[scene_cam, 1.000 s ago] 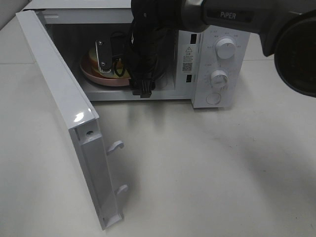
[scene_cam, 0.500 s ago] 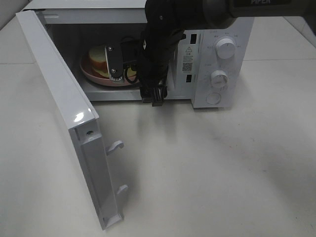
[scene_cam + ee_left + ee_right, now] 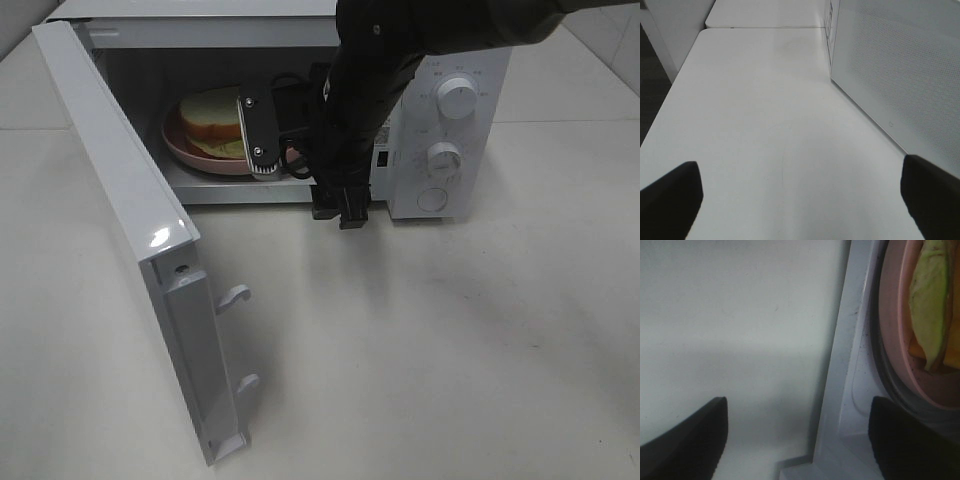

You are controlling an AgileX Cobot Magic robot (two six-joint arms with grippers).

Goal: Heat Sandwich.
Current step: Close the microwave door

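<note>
Pink plate [image 3: 190, 152] with the sandwich [image 3: 212, 115] sits inside the microwave [image 3: 480, 190]. Right fingers [image 3: 685, 440] are spread and empty at its mouth; left fingers [image 3: 670, 200] are spread too. Putting in looks done. Next, I think: shut the door [image 3: 120, 200], then turn a knob [image 3: 458, 98].

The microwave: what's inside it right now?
A sandwich on a pink plate sits inside. The black arm in front covers the plate's right side and the rest of the inside, so anything there can't be seen.
</note>
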